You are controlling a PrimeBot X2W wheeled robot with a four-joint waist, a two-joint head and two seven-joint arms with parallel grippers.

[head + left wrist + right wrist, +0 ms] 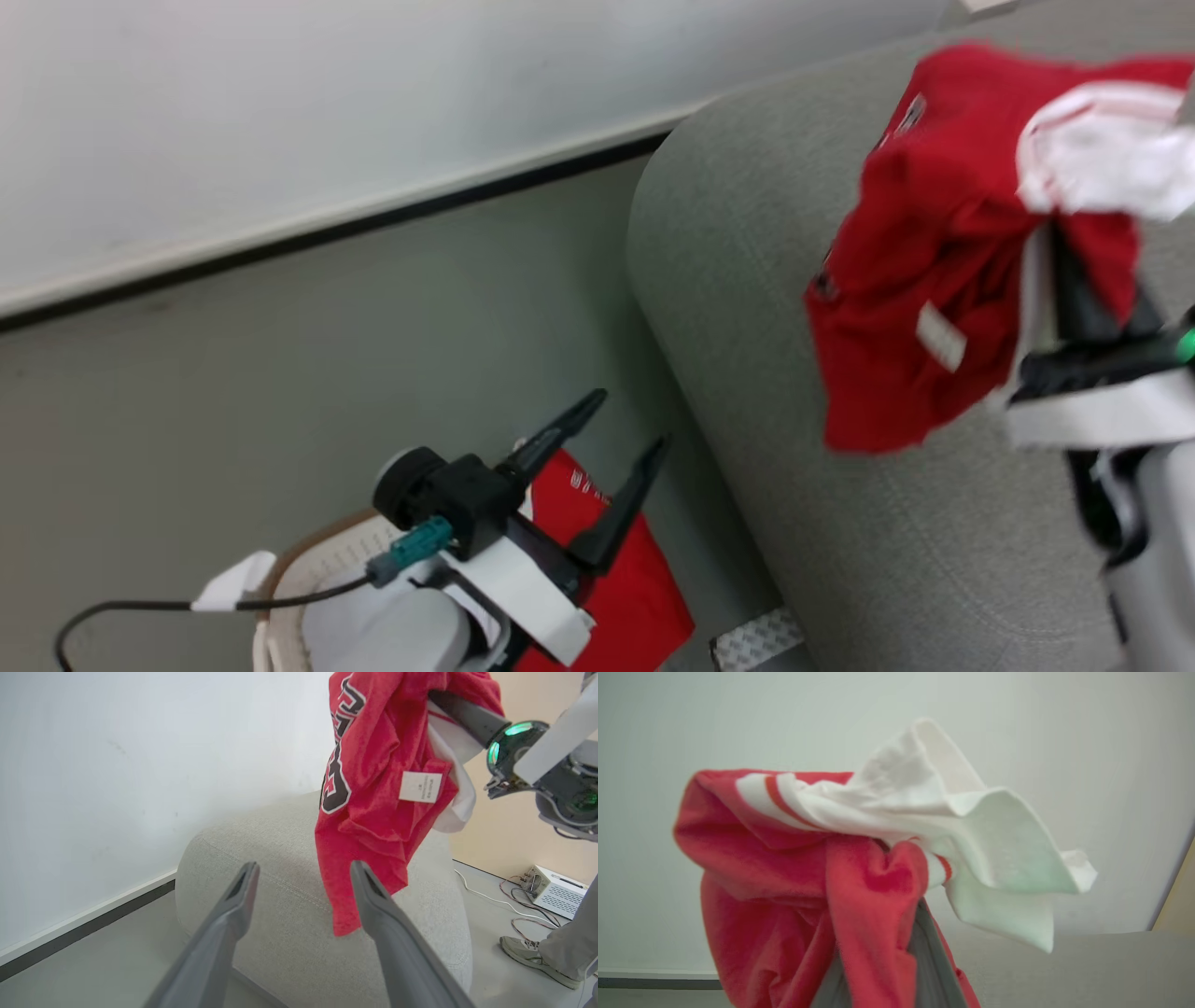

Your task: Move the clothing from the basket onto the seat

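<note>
Since the grey seat [840, 560] is the biggest thing around, start there: rounded, woven, light-grey fabric filling the right side of the head view. At the upper right of that view hangs a red shirt [915, 280], all bunched up, with white trim [1092, 159] flopping over the top. It's held up over the seat rather than laid on it. I can't tell if the hem brushes the fabric. The right gripper [1074, 280] comes up from below with its fingers pressed together, pinching the bunched cloth.

At the lower left of the head view the basket [317, 546] pokes in, white and perforated with a tan rim. A second red piece [625, 588] lies at its right side, and I can't tell how much of it is actually inside. The left gripper [630, 420] hangs above that with fingers spread wide and nothing between them.

The left wrist view gives you stuff the head view doesn't show as clearly, if at all:
- black-and-white block lettering [336, 779] running down the shirt
- the small white tag [420, 786], with tiny print too small to read
- a person's shoe [528, 952] at the lower right
- a white box [553, 891] with cables on the floor, also at the lower right

The right wrist view is the close-up: red folds wrapped around the grey fingers [934, 961], and thin red stripes across the trim.
</note>
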